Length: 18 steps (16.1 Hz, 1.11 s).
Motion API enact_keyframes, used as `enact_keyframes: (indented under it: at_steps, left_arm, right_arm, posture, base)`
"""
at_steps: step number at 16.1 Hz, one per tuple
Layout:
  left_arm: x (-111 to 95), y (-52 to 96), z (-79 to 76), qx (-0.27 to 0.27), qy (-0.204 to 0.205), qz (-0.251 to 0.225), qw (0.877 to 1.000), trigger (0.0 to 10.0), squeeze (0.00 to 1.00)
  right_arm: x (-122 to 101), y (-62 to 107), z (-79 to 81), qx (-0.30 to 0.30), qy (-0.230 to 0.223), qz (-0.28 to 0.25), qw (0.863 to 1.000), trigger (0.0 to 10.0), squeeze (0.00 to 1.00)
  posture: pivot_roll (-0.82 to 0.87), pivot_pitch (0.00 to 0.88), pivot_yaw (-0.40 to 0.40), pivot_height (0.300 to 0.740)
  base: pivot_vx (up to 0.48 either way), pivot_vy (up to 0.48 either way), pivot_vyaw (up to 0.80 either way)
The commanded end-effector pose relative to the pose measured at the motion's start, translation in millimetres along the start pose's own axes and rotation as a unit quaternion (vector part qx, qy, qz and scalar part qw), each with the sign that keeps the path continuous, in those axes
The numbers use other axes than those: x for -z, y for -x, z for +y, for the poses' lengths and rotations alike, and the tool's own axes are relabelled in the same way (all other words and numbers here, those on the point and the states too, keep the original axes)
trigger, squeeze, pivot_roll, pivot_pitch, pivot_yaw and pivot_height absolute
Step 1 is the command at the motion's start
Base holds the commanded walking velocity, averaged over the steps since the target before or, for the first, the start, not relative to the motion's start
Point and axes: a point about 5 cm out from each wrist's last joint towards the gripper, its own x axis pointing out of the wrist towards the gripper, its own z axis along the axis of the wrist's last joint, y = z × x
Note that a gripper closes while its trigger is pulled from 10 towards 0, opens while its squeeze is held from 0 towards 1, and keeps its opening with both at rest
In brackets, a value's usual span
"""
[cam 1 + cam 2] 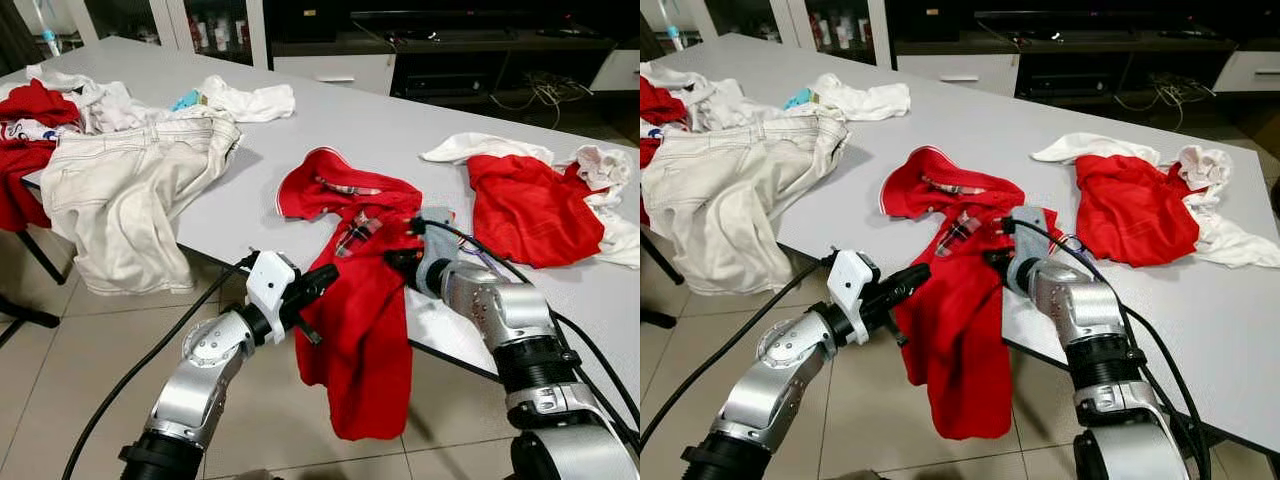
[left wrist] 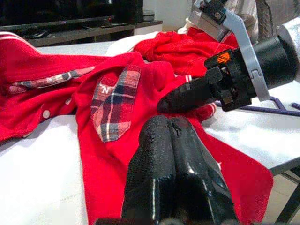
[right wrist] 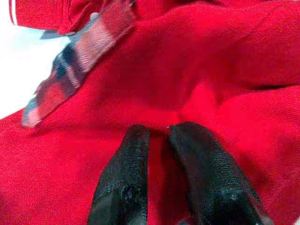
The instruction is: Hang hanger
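Note:
A red shirt [image 1: 360,300] with a plaid placket [image 2: 112,105] lies over the white table's [image 1: 400,120] near edge, and its lower half hangs toward the floor. My right gripper [image 1: 392,262] rests on the shirt just below the collar. Its fingers [image 3: 129,159] are nearly together, with a fold of red cloth pinched between them. My left gripper [image 1: 322,281] is held off the table edge at the shirt's left side, its tips by the cloth. Its fingers [image 2: 164,154] are pressed together with nothing between them.
Beige trousers [image 1: 130,190] hang over the table's left edge beside a heap of red and white clothes [image 1: 40,110]. Another red and white heap [image 1: 530,205] lies at the right. A dark TV cabinet [image 1: 450,50] stands behind. Tiled floor [image 1: 100,330] lies below.

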Motion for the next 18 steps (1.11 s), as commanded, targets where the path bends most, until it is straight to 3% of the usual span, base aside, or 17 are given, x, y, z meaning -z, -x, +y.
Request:
enact_keyframes:
  at_steps: [1, 4, 6, 7, 8, 9, 10, 14, 18]
  left_arm:
    - [-2.8, -0.7, 1.3, 0.002, -0.005, -0.004, 1.000, 10.0, 0.00]
    - [-2.2, 0.7, 1.3, 0.002, -0.005, -0.002, 1.000, 10.0, 0.00]
    - [-1.6, 0.8, 1.0, 0.003, -0.005, -0.001, 1.000, 10.0, 0.00]
    - [-1.6, -0.3, 0.8, 0.005, -0.005, -0.001, 1.000, 10.0, 0.00]
    - [-1.7, -0.5, 0.9, 0.005, -0.005, -0.001, 1.000, 10.0, 0.00]
    - [-2.4, -1.8, 1.7, 0.005, -0.005, -0.002, 1.000, 10.0, 0.00]
    - [-2.7, -2.8, 1.9, 0.006, -0.006, -0.003, 1.000, 10.0, 0.00]
    - [-1.7, -2.1, 0.1, 0.008, -0.004, -0.002, 1.000, 10.0, 0.00]
    - [-1.1, -2.4, -0.6, 0.009, -0.003, -0.001, 1.000, 10.0, 0.00]
  right_arm:
    - [-14.0, 4.3, 2.9, -0.014, 0.001, -0.023, 1.000, 10.0, 0.00]
    - [-24.9, 20.3, -4.4, -0.030, -0.001, -0.045, 0.999, 10.0, 0.00]
    - [-28.4, 33.0, -19.3, -0.020, -0.008, -0.057, 0.998, 10.0, 0.00]
    - [-29.8, 43.8, -36.3, 0.007, -0.016, -0.068, 0.998, 10.0, 0.00]
    - [-29.1, 46.6, -41.6, 0.019, -0.014, -0.069, 0.997, 10.0, 0.00]
    - [-19.3, 51.7, -58.9, 0.072, 0.012, -0.055, 0.996, 10.0, 0.00]
    - [-6.2, 54.8, -66.2, 0.088, -0.004, -0.042, 0.995, 10.0, 0.00]
    - [18.8, 55.0, -64.4, 0.090, -0.003, -0.013, 0.996, 10.0, 0.00]
    - [33.8, 55.4, -75.6, 0.124, -0.010, 0.002, 0.992, 10.0, 0.00]
  posture:
    - [-0.07, 0.000, 0.004, 0.740]
    - [-0.08, 0.000, 0.008, 0.740]
    - [-0.09, 0.000, 0.011, 0.740]
    - [-0.09, 0.000, 0.012, 0.740]
    - [-0.09, 0.000, 0.011, 0.740]
    - [-0.10, 0.000, 0.011, 0.740]
    - [-0.10, 0.000, 0.011, 0.740]
    - [-0.11, 0.000, 0.018, 0.740]
    - [-0.10, 0.000, 0.017, 0.740]
  base:
    - [0.000, 0.000, 0.00]
    - [0.000, 0.000, 0.00]
    - [0.000, 0.000, 0.00]
    - [0.000, 0.000, 0.00]
    - [0.000, 0.000, 0.00]
    - [0.000, 0.000, 0.00]
    - [0.000, 0.000, 0.00]
    - [0.000, 0.000, 0.00]
    - [0.000, 0.000, 0.00]
